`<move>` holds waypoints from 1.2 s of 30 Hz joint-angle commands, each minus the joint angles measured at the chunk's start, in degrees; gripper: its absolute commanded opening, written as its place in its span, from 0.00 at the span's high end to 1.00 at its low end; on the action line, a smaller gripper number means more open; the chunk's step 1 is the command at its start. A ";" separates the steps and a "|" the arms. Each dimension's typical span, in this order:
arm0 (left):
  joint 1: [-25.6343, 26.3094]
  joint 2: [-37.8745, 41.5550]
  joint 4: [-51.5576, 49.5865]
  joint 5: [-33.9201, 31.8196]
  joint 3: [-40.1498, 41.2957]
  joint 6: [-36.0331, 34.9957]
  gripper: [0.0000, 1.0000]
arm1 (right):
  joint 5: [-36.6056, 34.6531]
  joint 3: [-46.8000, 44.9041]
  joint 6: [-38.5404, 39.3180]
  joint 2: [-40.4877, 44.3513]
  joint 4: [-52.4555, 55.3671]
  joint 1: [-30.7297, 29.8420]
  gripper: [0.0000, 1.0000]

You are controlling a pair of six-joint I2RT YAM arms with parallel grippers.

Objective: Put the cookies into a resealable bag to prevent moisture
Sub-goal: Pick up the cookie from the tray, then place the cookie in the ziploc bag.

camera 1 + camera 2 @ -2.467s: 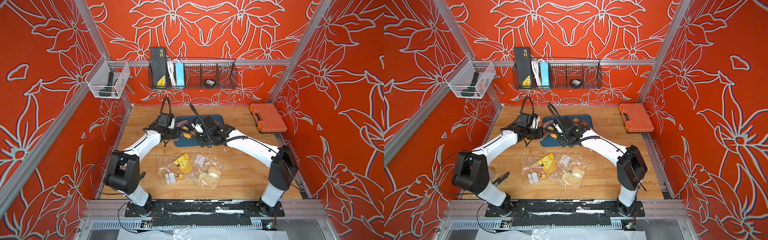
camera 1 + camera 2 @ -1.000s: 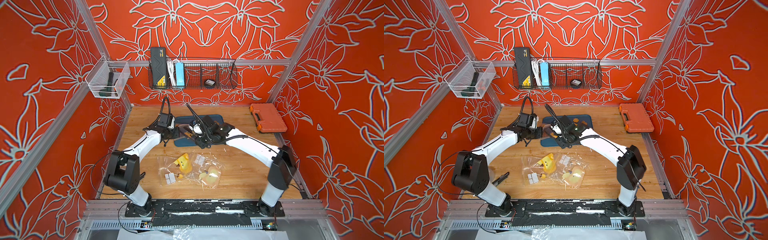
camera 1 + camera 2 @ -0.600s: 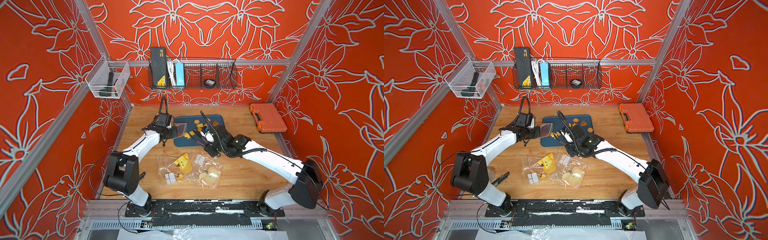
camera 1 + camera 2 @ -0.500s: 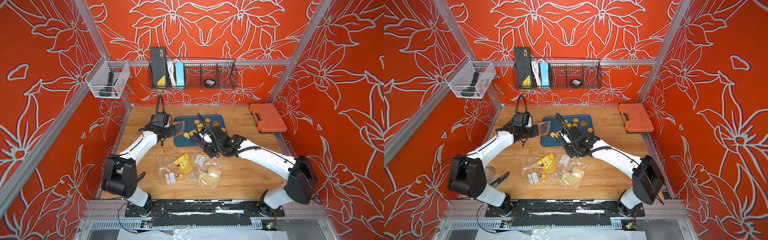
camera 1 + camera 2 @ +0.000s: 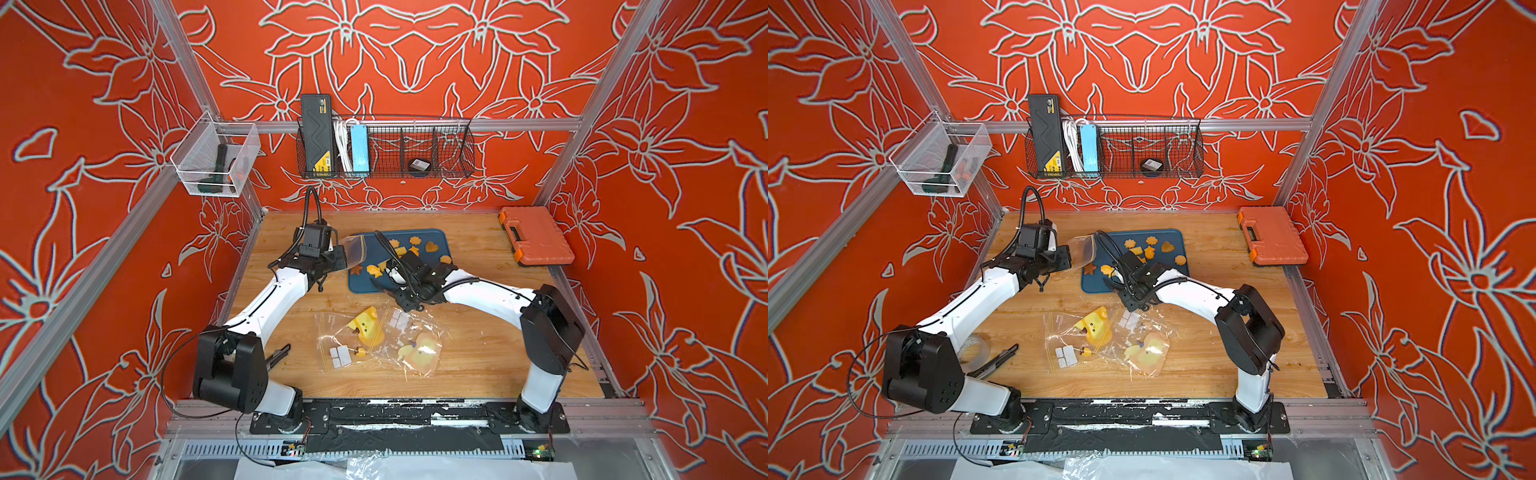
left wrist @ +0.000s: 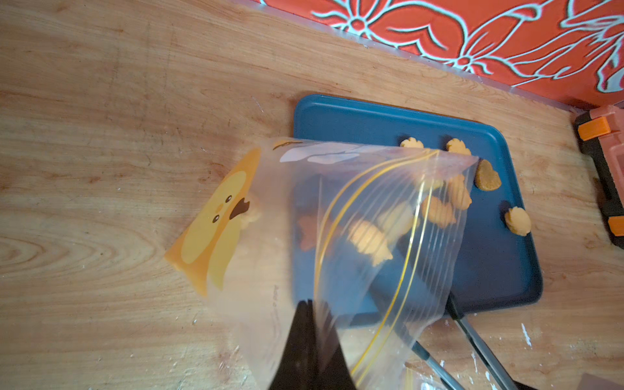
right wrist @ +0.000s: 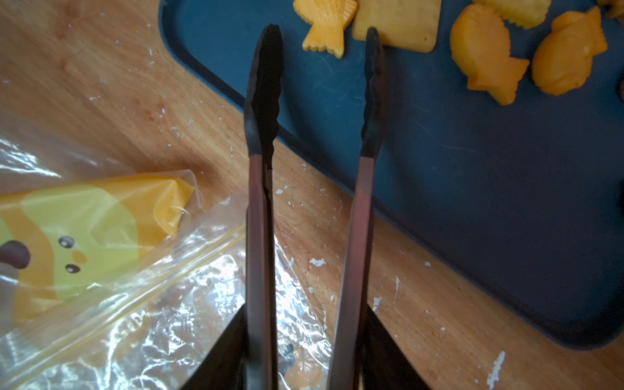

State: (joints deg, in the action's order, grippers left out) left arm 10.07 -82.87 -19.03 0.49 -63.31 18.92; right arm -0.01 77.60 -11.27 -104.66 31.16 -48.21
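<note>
While the left gripper (image 6: 309, 314) pinches tight on the zip edge of the resealable bag (image 6: 337, 219), the clear, duck-printed bag hangs above the ten o'clock corner of the blue tray (image 5: 441, 237), its mouth sagging toward the tray. Whether any biscuit lies inside cannot be told; those seen through the plastic appear to rest on the tray. The right gripper (image 7: 304, 334) is clamped around the handles of black-tipped tongs (image 7: 258, 202), whose tips stand apart and empty, low over the tray's seven o'clock corner. Just past the tips, toward the tray's centre, lie the cookies (image 7: 489, 50), a yellow fish (image 7: 327, 25) nearest. Spare bags (image 5: 374, 338) lie flat on the wooden table (image 5: 478, 353) at six o'clock from the tray.

The step in hand looks like picking up the next cookie. It would go best if the tongs straddle the nearest fish across its narrow body, close only enough to lift it, since such biscuits likely crumble, then rise clear of the tray's rim before swinging toward ten o'clock. The bag is held by one lip alone, so the slack mouth may fold shut; the tips should pass well beyond the zip before letting go.
</note>
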 commanded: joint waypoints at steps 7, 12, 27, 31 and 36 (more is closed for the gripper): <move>-0.40 -0.26 0.52 0.64 0.12 -0.03 1.00 | -0.60 10.02 1.70 -7.08 2.45 0.34 0.59; -0.49 -0.49 0.57 1.21 0.03 -0.13 1.00 | -1.89 8.17 1.23 -4.91 1.68 0.39 0.66; 0.01 -4.76 -0.57 8.16 -1.62 -1.80 1.00 | -11.23 -6.81 -0.43 16.33 -2.48 0.38 0.69; 0.21 -5.28 -0.70 8.72 -1.64 -2.00 1.00 | -6.58 -6.94 0.98 19.74 -3.76 0.35 0.69; 0.61 -5.68 -0.92 8.99 -1.90 -2.26 1.00 | -0.95 -4.77 1.62 19.49 -4.31 0.31 0.69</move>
State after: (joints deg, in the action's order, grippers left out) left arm 10.26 -87.81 -19.00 8.40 -63.33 17.78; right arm -4.62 71.18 -10.59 -85.19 29.10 -47.90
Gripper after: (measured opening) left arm 0.047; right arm 0.315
